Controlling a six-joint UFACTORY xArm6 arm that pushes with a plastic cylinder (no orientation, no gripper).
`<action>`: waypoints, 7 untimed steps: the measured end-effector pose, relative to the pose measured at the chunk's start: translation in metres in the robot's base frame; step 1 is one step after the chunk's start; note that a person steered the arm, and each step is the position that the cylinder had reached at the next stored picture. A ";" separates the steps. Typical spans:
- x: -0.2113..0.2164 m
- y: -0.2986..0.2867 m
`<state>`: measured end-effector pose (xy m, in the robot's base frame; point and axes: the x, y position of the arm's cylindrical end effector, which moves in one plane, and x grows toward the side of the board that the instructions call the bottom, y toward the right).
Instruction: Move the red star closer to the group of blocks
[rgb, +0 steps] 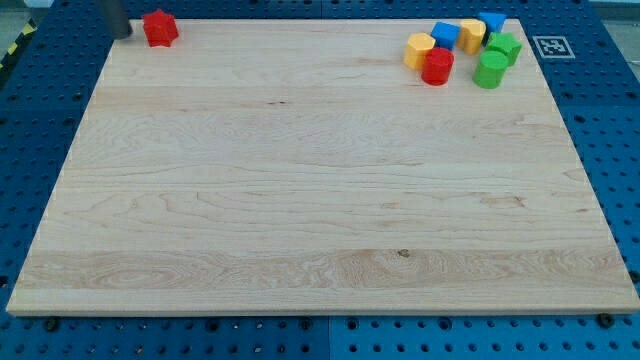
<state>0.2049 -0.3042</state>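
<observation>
The red star (159, 28) lies at the view's top left corner of the wooden board (320, 200). My tip (124, 36) stands just to the star's left, a small gap apart. The group of blocks sits at the view's top right: a yellow block (419, 50), a red cylinder (437, 67), a blue block (445, 34), a second yellow block (471, 35), a blue block at the back (491, 21), a green star-like block (503, 46) and a green cylinder (489, 70).
The board rests on a blue perforated table (610, 120). A black and white marker tag (552, 46) lies off the board's top right corner.
</observation>
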 end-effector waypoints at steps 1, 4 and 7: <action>-0.006 0.029; 0.015 0.140; 0.030 0.102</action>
<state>0.2348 -0.2021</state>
